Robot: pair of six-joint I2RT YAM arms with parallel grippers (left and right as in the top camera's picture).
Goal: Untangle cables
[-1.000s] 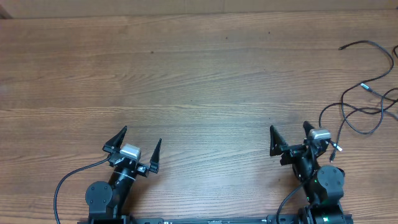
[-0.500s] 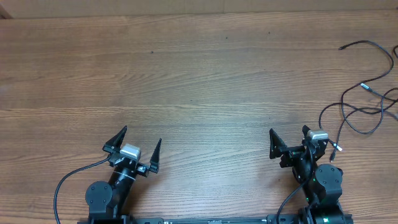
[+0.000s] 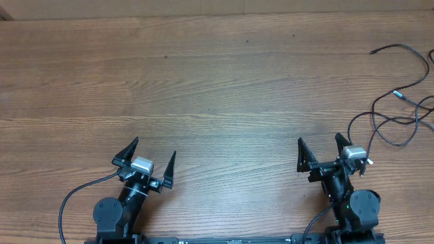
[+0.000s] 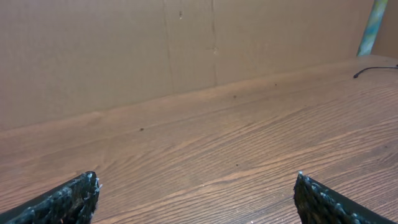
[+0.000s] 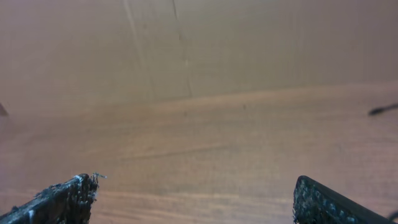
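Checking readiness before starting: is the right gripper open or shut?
Open: the right gripper has its jaws standing wide apart in the overhead view, with nothing between them.

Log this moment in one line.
left gripper: open, empty | right gripper: open, empty | cables: looped together, right edge of table, untouched

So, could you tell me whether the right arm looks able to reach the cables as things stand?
Probably yes: the open right gripper sits near the cables, with only bare table between them.

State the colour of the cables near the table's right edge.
The cables are black; the overhead view shows them best.
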